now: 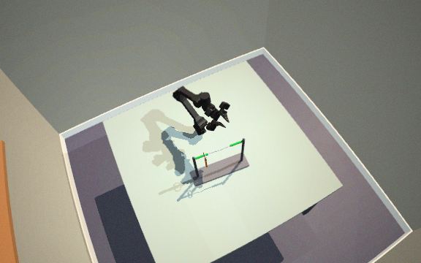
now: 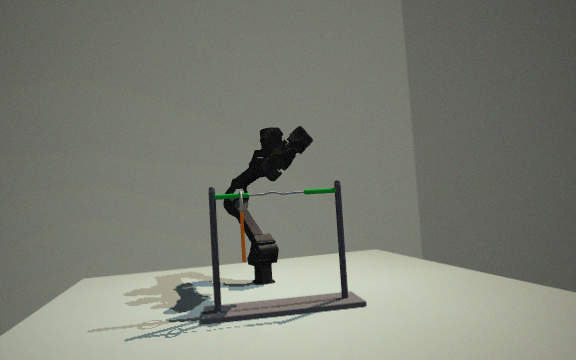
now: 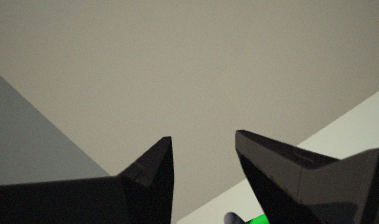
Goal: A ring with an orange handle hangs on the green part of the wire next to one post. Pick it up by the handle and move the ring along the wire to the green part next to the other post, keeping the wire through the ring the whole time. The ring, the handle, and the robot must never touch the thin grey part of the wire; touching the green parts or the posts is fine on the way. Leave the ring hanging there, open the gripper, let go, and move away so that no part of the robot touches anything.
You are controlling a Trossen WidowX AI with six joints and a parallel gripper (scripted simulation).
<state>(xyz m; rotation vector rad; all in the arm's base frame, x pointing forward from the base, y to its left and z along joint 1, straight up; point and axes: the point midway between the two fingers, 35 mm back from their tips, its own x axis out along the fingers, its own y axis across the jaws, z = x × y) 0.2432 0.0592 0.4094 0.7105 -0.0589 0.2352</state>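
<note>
The ring [image 1: 205,155] [image 2: 241,206] hangs around the left green part [image 1: 199,157] [image 2: 224,197] of the wire, near that part's inner end. Its orange handle [image 1: 206,163] [image 2: 243,237] points straight down. The thin grey wire [image 1: 218,150] [image 2: 293,192] runs to the right green part [image 1: 236,143] [image 2: 320,191]. My gripper [image 1: 227,124] [image 3: 203,141] is partly open and empty, above and behind the wire, away from the handle. In the exterior view its fingertips cannot be made out. In the wrist view a bit of a green part [image 3: 257,220] shows low down; ring and handle are out of view.
The left post [image 1: 196,169] [image 2: 215,250] and right post [image 1: 243,150] [image 2: 341,240] stand on a flat base [image 1: 225,169] [image 2: 288,306] on the pale table [image 1: 280,175] [image 2: 443,310]. A post's top [image 3: 233,218] shows at the wrist view's bottom edge.
</note>
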